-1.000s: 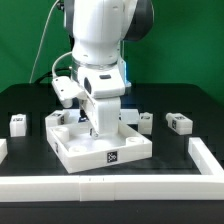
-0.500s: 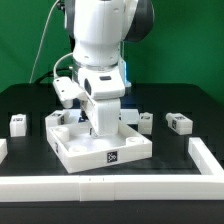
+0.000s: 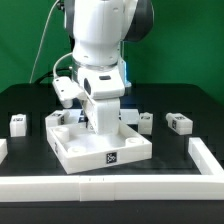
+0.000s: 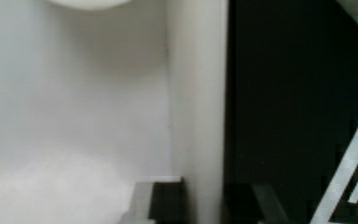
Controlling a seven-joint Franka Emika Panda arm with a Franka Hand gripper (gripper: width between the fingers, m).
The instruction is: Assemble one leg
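The wide white tray-like part [image 3: 85, 150] lies in the middle of the black table, a tag on its front wall. The arm stands low over it, and its wrist housing hides the gripper in the exterior view. In the wrist view the gripper [image 4: 215, 205] straddles the tray's raised rim [image 4: 197, 100]. One finger [image 4: 165, 203] is on the tray's inner side and the other is over the black table. The jaws look closed on the rim. Small white legs lie on the table: two at the exterior view's left [image 3: 17, 123] and two at its right [image 3: 145, 122] [image 3: 180, 122].
A long white bar [image 3: 100, 186] runs along the table's front edge. Another white bar [image 3: 205, 155] stands at the exterior view's right. A striped white edge [image 4: 357, 170] shows on the black table in the wrist view.
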